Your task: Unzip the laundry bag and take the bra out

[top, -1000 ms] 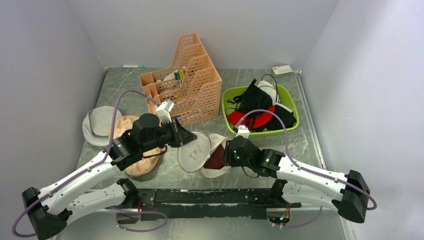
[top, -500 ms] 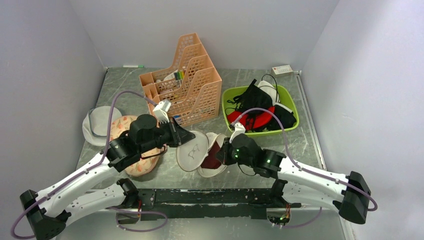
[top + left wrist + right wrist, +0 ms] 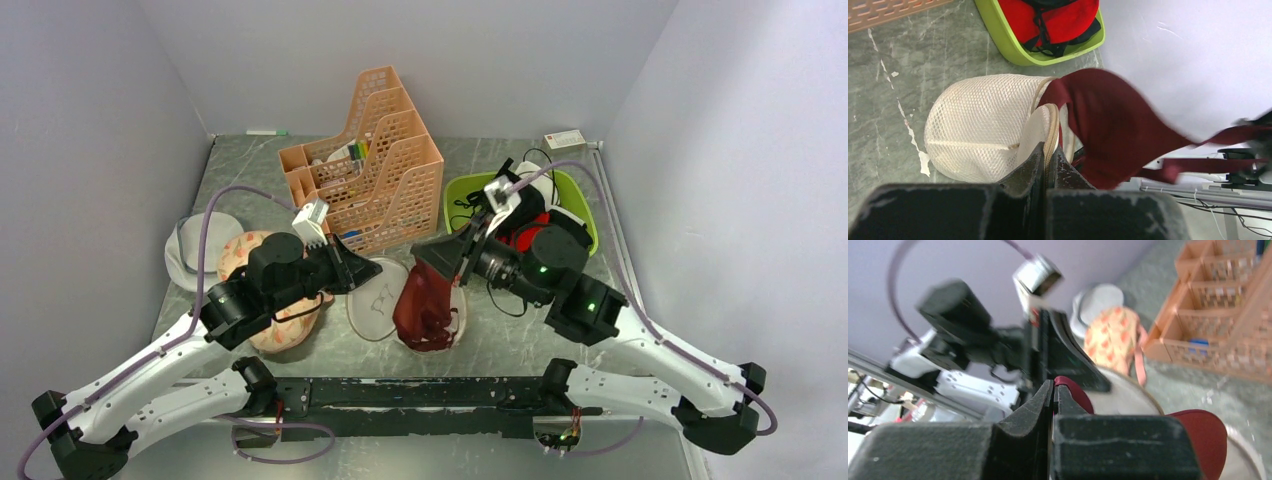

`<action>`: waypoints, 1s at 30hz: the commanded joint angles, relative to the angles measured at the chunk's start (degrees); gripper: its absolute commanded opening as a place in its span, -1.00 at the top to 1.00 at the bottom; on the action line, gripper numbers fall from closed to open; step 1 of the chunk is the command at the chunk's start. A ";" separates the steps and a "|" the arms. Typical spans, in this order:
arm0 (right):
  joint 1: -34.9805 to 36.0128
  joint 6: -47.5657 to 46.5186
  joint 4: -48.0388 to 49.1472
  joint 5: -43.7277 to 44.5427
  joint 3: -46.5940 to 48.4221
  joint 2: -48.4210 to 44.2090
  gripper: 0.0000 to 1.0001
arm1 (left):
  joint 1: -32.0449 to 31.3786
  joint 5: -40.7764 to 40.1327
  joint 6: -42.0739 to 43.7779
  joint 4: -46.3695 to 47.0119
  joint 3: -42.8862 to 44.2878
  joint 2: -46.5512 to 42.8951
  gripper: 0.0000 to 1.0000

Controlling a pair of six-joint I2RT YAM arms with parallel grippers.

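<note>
The round white mesh laundry bag (image 3: pixel 375 300) lies open at the table's middle front; it also shows in the left wrist view (image 3: pixel 978 125). My left gripper (image 3: pixel 372 272) is shut on the bag's beige zipper rim (image 3: pixel 1052 125). My right gripper (image 3: pixel 425 255) is shut on the dark maroon bra (image 3: pixel 425 300) and holds it up, hanging out of the bag's open mouth. The bra shows stretched in the left wrist view (image 3: pixel 1118 120) and between the right fingers in the right wrist view (image 3: pixel 1070 390).
A peach slotted organiser (image 3: pixel 370 160) stands behind the bag. A green bin (image 3: pixel 580 215) with red and black garments sits at the back right. A peach floral pouch (image 3: pixel 280 320) and a greyish round flat bag (image 3: pixel 200 250) lie at the left.
My right gripper has risen and pulled back and slightly left with the bra in it, drawing the bra up out of the bag. My left gripper has stayed on the bag's rim.
</note>
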 commanded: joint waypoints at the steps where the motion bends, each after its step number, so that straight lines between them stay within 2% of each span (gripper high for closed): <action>1: 0.15 -5.65 -0.68 0.54 9.92 2.18 1.00 | 0.31 -1.06 -0.71 -0.13 0.52 -0.95 0.86; 7: 0.17 -13.49 -7.20 7.22 24.24 5.32 1.00 | 0.30 -4.19 -0.16 -3.30 1.12 -1.95 0.86; 15: 0.15 -26.19 -11.39 24.68 41.13 9.52 1.00 | 0.37 -8.97 -1.24 -6.86 1.12 -3.79 0.86; 19: 0.22 -34.64 -7.20 34.17 45.78 12.29 1.00 | 0.30 -10.65 -2.11 -8.71 1.23 -3.89 0.86; 24: 0.16 -50.37 4.82 47.96 47.34 18.11 1.00 | 0.30 -11.70 -2.34 -10.00 1.92 -3.52 0.86; 27: 0.07 -58.67 10.42 52.00 50.15 22.16 1.00 | 0.36 -11.36 -2.21 -10.24 2.39 -3.43 0.86; 30: -0.94 -62.94 14.48 52.77 50.96 24.35 1.00 | 0.31 -11.03 -2.04 -10.36 2.56 -3.43 0.86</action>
